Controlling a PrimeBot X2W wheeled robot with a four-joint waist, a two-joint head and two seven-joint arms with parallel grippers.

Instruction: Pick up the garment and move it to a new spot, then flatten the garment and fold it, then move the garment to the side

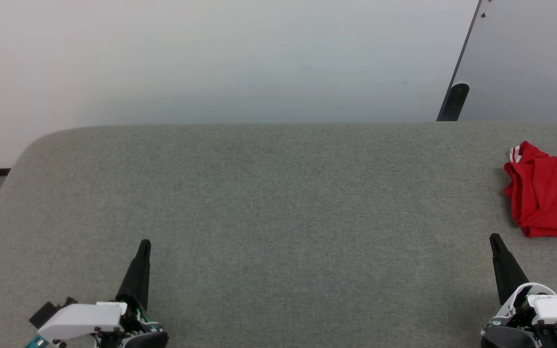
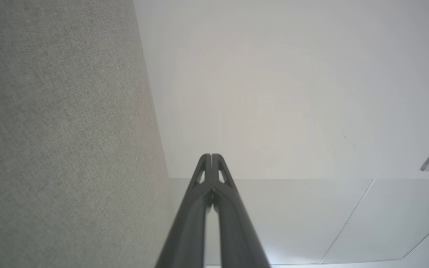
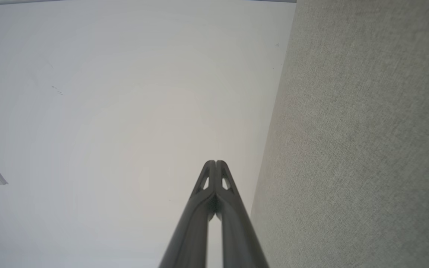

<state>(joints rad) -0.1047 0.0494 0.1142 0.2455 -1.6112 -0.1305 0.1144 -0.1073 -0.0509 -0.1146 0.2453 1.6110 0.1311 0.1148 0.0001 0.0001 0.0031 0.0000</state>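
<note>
my left gripper hangs low over the near part of the grey fabric-covered table. its two dark fingers are pressed together into a single point, with nothing between them. my right gripper is well off to its right, over the same near stretch of table. its fingers are likewise pressed tight and empty. both point away from me, toward the pale wall beyond the table's far edge. in each wrist view the fingers meet at their tips, with grey cloth along one side and the wall along the other.

the garment lies folded in a red bundle on the table, just ahead of my right gripper and a little to its right. it is apart from the fingertips, not touching them. a bit of red-and-white striped trim shows at the bundle's far left corner, and its right part runs out past the edge of the head view. from my left gripper it is far off to the right. past the table's far edge, beyond the garment, a dark slanted post edges a grey panel.
</note>
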